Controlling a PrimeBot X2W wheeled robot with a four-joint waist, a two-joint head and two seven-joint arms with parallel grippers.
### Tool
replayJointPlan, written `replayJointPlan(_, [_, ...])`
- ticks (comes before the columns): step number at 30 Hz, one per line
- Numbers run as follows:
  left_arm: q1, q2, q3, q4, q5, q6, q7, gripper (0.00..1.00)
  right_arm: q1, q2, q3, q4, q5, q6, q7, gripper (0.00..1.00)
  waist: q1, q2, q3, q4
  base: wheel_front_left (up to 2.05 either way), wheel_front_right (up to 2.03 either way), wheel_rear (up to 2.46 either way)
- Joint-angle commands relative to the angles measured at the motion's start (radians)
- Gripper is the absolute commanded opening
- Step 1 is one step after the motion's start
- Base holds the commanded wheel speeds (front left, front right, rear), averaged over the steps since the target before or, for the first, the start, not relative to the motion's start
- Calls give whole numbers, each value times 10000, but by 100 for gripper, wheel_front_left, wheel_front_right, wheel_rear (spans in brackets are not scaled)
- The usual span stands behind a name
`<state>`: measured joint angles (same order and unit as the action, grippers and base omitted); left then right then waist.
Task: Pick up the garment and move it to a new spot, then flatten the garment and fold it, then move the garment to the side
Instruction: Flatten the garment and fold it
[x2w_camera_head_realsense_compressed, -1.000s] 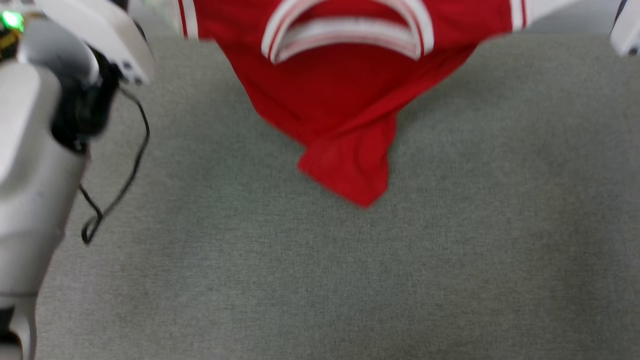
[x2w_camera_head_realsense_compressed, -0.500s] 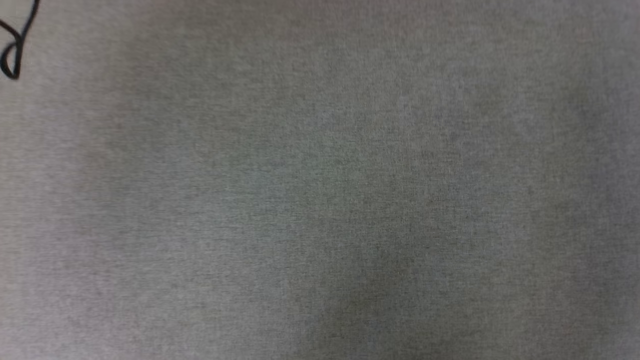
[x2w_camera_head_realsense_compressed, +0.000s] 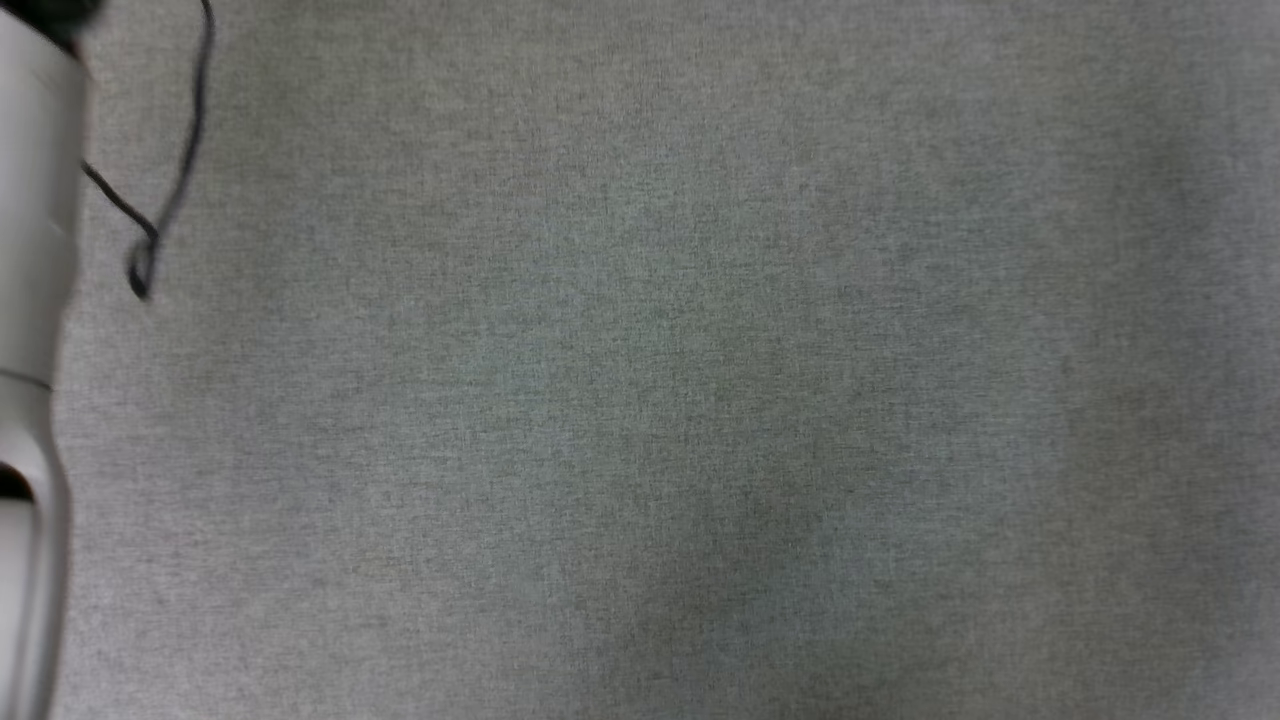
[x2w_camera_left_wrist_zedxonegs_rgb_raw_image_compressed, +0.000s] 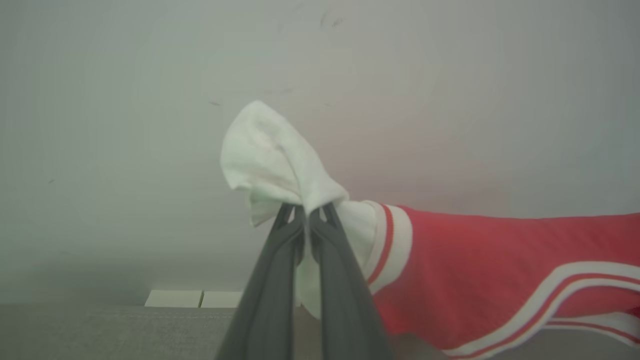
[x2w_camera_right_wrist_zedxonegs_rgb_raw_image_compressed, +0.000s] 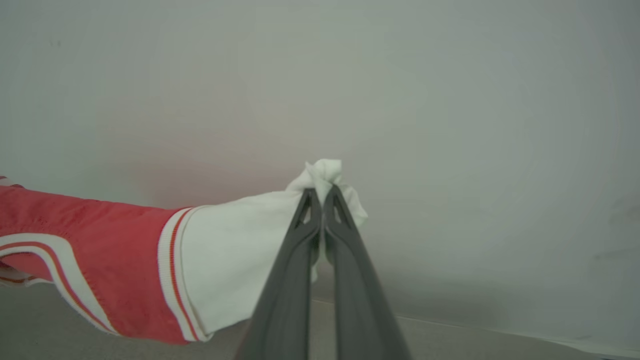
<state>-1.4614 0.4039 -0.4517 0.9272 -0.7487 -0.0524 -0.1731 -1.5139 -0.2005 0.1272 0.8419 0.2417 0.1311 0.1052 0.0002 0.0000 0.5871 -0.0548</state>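
Observation:
The garment (x2w_camera_left_wrist_zedxonegs_rgb_raw_image_compressed: 480, 260) is a red shirt with white sleeves and red-and-white striped trim, stretched in the air between my two grippers. In the left wrist view my left gripper (x2w_camera_left_wrist_zedxonegs_rgb_raw_image_compressed: 306, 209) is shut on one bunched white sleeve (x2w_camera_left_wrist_zedxonegs_rgb_raw_image_compressed: 270, 155), and the red body runs off to the right. My right gripper (x2w_camera_right_wrist_zedxonegs_rgb_raw_image_compressed: 322, 192) is shut on the other white sleeve (x2w_camera_right_wrist_zedxonegs_rgb_raw_image_compressed: 235, 245) in the right wrist view, with the red body (x2w_camera_right_wrist_zedxonegs_rgb_raw_image_compressed: 75, 240) trailing to the left. In the head view my pale left forearm (x2w_camera_head_realsense_compressed: 30, 300) lies along the left edge.
A grey fabric surface (x2w_camera_head_realsense_compressed: 660, 380) spreads across the head view. A thin black cable (x2w_camera_head_realsense_compressed: 150, 250) loops beside the left forearm. A pale wall (x2w_camera_right_wrist_zedxonegs_rgb_raw_image_compressed: 450, 100) stands behind the held garment in both wrist views, and two white blocks (x2w_camera_left_wrist_zedxonegs_rgb_raw_image_compressed: 192, 298) sit at the surface's far edge.
The head camera has tilted down, so the hanging garment has passed out of its top edge. Since half a second ago the view has shifted, bringing the left forearm and cable back in.

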Motion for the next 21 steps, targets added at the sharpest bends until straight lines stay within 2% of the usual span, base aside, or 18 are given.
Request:
replayJointPlan(1, [550,-91,14,291,-155,-149,-176,0,566,136,4,308,312,-5,-124,0,-2,0,-150,-22,0,0,0])
replayJointPlan(7, [2377,-266,-9,762,-364,-496,-721,0,2760,209,410,423,1063,-7,-669,0,-2,0,-1124,33,0,0,0])
replayJointPlan(11, [3960,-338,170,453,-517,-579,-897,0,4620,-66,857,-31,1417,-5,-867,0,-2,0,-2071,73,0,0,0])
replayJointPlan(16, [6287,-233,591,-844,-298,-271,-936,0,7226,-388,1110,-1197,1897,-7,-973,0,-2,0,-3200,91,0,0,0])
replayJointPlan(21, [8865,-49,829,-2783,77,316,-942,0,9989,-614,695,-2923,1927,-7,-741,0,-2,0,-4078,145,0,0,0])
